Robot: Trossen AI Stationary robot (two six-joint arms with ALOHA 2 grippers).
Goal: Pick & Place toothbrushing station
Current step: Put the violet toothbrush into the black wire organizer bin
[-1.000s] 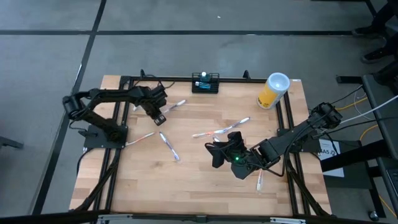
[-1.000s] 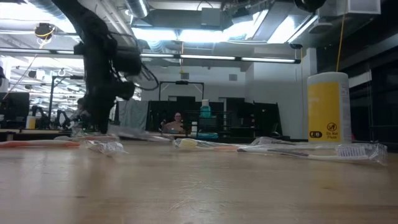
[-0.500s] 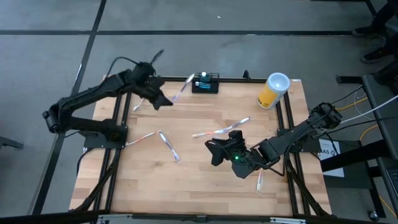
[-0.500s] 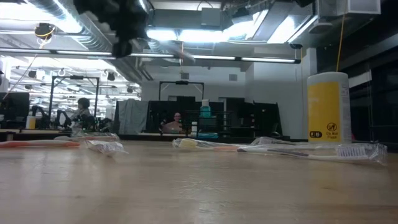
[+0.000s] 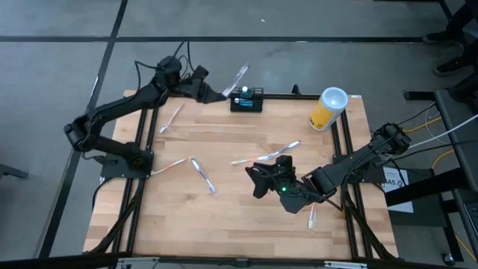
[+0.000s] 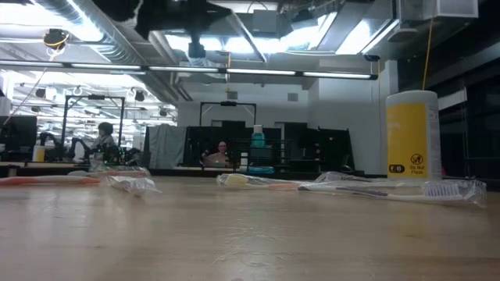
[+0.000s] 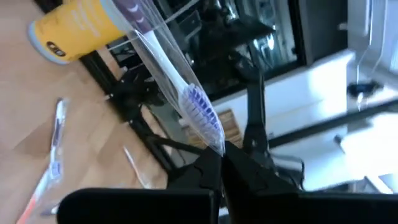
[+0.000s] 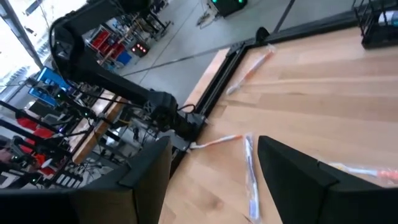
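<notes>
Toothbrushing station, a small black rack, is seen at the far edge of the table, just beside the left gripper, which is raised there. A wrapped toothbrush is pinched between its fingers, the free end reaching over the rack. Open wood lies between the rack and the right gripper, whose jaws are part open high near the middle, above loose wrapped toothbrushes. A yellow and white wipes canister stands near the far right corner; its label cannot be read.
</notes>
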